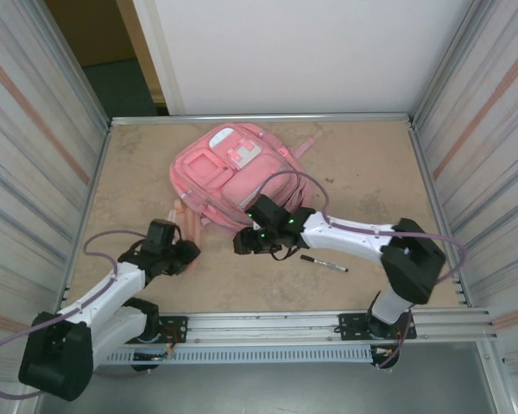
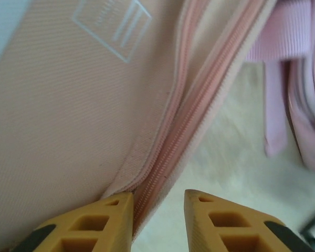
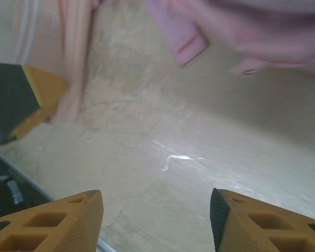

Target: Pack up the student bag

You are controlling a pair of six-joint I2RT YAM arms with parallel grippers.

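1. Student bag is laid flat at the far middle of the tabletop, with its zipped front pockets turned upward and a white patch at its far-left corner (it is by far the biggest thing in view). A pink strap is seen at its far-right side.
2. The right arm is stretched leftward across the tabletop. The right jaws are held spread wide just beside the bag's near edge. Nothing is caught between the fingers, and bare tabletop is seen beneath them. The bag's pink fabric is seen ahead of them.
3. The left arm is angled toward the bag's near-left corner. The left jaws are parted a little, and a zipped fabric edge is passed between them. That edge is laid against one finger, while a strip of tabletop is left showing before the other, so no pinch is shown.
4. A narrow peach-pink pouch is found just beside the bag's near-left edge, and its zip is seen close up from the left wrist.
5. A black pen is laid on the tabletop near the right arm, apart from the bag.
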